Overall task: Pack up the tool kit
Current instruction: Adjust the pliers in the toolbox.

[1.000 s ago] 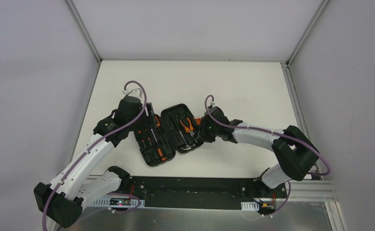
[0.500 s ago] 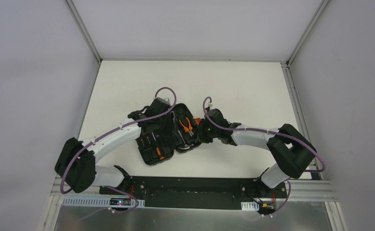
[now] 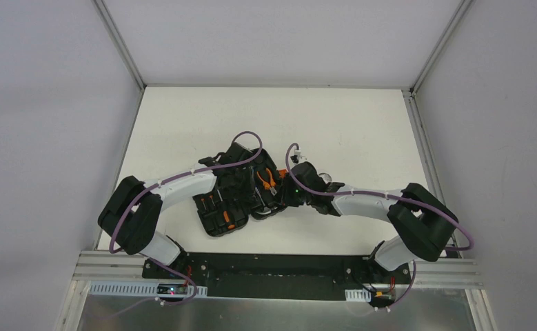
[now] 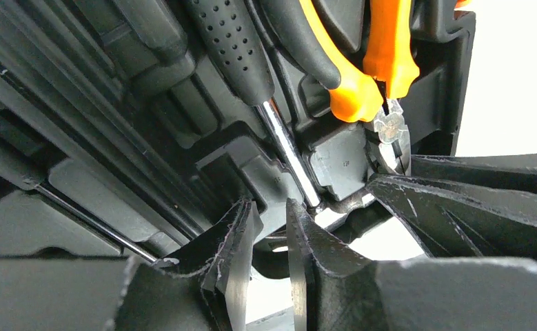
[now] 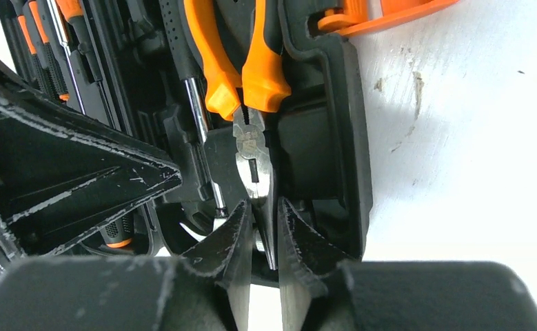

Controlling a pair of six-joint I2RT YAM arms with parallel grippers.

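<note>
I clamp the right end effector (image 5: 260,214) on the pliers (image 5: 250,148) to seat them; the left end effector (image 4: 269,214) I cannot tell.

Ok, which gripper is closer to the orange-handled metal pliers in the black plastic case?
Right. The right gripper flanks the nose of the orange-handled pliers; the left gripper sits further off, by a chrome tool shaft.

Pliers (image 5: 252,147) in case (image 5: 348,138), screwdrivers (image 5: 41,48) to their left

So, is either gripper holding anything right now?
Right gripper straddles the tip of the pliers; whether it grips cannot be told. Left gripper holds nothing.
</note>
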